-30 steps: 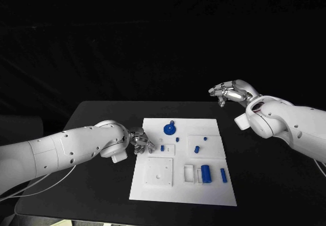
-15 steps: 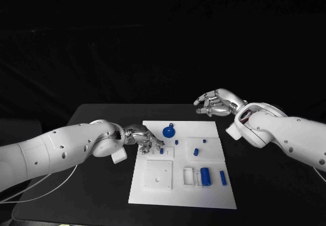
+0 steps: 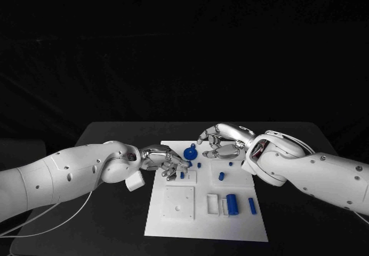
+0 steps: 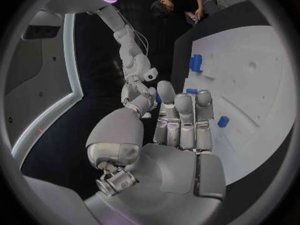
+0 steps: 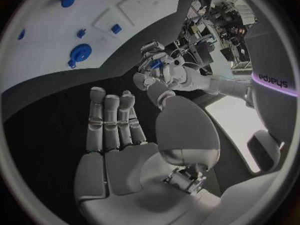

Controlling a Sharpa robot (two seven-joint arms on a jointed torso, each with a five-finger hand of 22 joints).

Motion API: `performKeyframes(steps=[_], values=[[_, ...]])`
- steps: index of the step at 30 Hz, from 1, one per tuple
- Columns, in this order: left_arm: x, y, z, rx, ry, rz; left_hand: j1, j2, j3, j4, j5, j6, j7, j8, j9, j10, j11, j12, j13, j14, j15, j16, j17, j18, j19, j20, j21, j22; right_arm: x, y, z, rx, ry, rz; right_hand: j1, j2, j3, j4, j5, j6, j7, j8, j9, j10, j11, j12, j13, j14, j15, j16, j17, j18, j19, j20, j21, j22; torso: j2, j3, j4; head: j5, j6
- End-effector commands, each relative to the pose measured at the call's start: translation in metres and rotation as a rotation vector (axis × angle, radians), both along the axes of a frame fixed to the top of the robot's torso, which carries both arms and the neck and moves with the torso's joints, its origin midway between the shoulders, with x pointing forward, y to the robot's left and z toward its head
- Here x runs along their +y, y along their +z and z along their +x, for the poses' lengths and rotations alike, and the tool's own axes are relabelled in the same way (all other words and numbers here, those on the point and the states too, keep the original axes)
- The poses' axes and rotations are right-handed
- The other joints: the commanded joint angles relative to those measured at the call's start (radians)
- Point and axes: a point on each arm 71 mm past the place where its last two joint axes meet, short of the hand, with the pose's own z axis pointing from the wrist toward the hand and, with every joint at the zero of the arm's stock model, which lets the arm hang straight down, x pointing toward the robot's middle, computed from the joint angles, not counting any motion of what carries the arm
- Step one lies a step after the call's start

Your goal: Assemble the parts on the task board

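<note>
White task board [image 3: 184, 224] lies mid-table, with blue parts on it. Left hand [image 3: 163, 161] hovers over the board's far-left edge beside a small blue peg [image 3: 182, 174], fingers straight and together, holding nothing. Right hand [image 3: 221, 144] hangs above the far edge by the round blue part [image 3: 191, 154], fingers loosely spread, empty.

The white board [image 3: 178, 226] lies flat in the middle of the table. On it, a round blue disc [image 3: 191, 154] sits near the far edge, small blue pegs [image 3: 221, 176] stand mid-board, and a blue cylinder [image 3: 232, 201] lies beside a slim blue bar [image 3: 252, 205] toward the near right.
</note>
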Motion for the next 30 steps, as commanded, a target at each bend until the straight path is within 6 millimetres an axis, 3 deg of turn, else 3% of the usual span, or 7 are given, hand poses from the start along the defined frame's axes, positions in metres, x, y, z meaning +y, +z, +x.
performKeyframes(steps=[1, 8, 9, 17, 30], values=[[-0.004, 0.004, -0.002, 0.014, -0.022, -0.069, 0.014, 0.023, 0.046, -0.04, -0.003, -0.006, 0.001, 0.002, 0.001, -0.009, 0.001, 0.004, 0.002, -0.014, -0.006, 0.005, 0.002, -0.009, -0.009, -0.128, -0.005, 0.017, 0.005, 0.002, -0.005, -0.065, 0.026, -0.038, 0.012, -0.002, -0.005, -0.002, -0.006, -0.007, 0.005, -0.005, -0.002, 0.007, -0.002, 0.008, 0.002, 0.005, 0.001, 0.005, 0.001, 0.021, 0.006, 0.0, 0.005, 0.02, 0.0, -0.0001, 0.0007, 0.0, 0.0], [-0.004, 0.004, -0.002, 0.01, -0.015, -0.068, 0.008, 0.029, 0.043, -0.034, 0.005, -0.006, 0.001, 0.003, 0.002, -0.012, 0.001, 0.007, 0.003, -0.016, -0.007, 0.007, 0.002, -0.01, -0.01, -0.127, -0.005, 0.017, 0.01, -0.003, -0.015, -0.036, 0.059, -0.048, 0.016, -0.006, -0.002, -0.002, 0.003, -0.014, 0.008, -0.01, -0.005, 0.007, 0.0, 0.01, 0.003, 0.006, 0.002, 0.006, 0.002, 0.021, 0.006, -0.001, 0.007, 0.019, 0.0, -0.0004, -0.0007, 0.002, -0.001], [-0.004, 0.004, -0.002, 0.01, -0.015, -0.068, 0.005, 0.03, 0.042, -0.032, 0.015, -0.005, 0.001, 0.004, 0.003, -0.013, 0.001, 0.007, 0.003, -0.017, -0.007, 0.007, 0.003, -0.011, -0.011, -0.127, -0.005, 0.017, 0.011, -0.003, -0.016, -0.033, 0.063, -0.049, 0.017, -0.007, 0.003, -0.001, 0.042, -0.012, 0.007, -0.01, -0.005, 0.006, 0.001, 0.01, 0.004, 0.006, 0.003, 0.007, 0.002, 0.021, 0.005, 0.0, 0.008, 0.019, 0.0, -0.0002, -0.0007, 0.002, -0.001], [-0.006, 0.005, -0.002, 0.006, -0.014, -0.072, -0.009, 0.037, 0.036, -0.031, 0.038, -0.002, 0.0, 0.008, 0.008, -0.016, -0.001, 0.011, 0.004, -0.02, -0.008, 0.009, 0.004, -0.011, -0.012, -0.128, -0.005, 0.017, 0.019, -0.006, -0.022, -0.017, 0.089, -0.054, 0.012, -0.005, 0.03, 0.0, 0.137, -0.01, 0.009, -0.012, -0.009, 0.005, 0.002, 0.014, 0.007, 0.005, 0.005, 0.011, 0.004, 0.021, 0.005, 0.002, 0.015, 0.019, 0.0, 0.0005, -0.0007, 0.001, 0.0], [-0.005, 0.005, -0.001, 0.002, 0.002, -0.071, -0.023, 0.045, 0.032, -0.035, 0.056, -0.002, -0.001, 0.011, 0.014, -0.019, -0.002, 0.014, 0.005, -0.022, -0.009, 0.011, 0.004, -0.012, -0.014, -0.129, -0.005, 0.018, 0.021, -0.008, -0.027, -0.004, 0.107, -0.053, 0.004, -0.001, 0.047, 0.0, 0.169, -0.004, 0.008, -0.009, -0.01, 0.005, 0.001, 0.018, 0.008, 0.005, 0.004, 0.015, 0.005, 0.021, 0.006, 0.002, 0.021, 0.019, 0.0, 0.0001, -0.0006, 0.002, -0.004]])
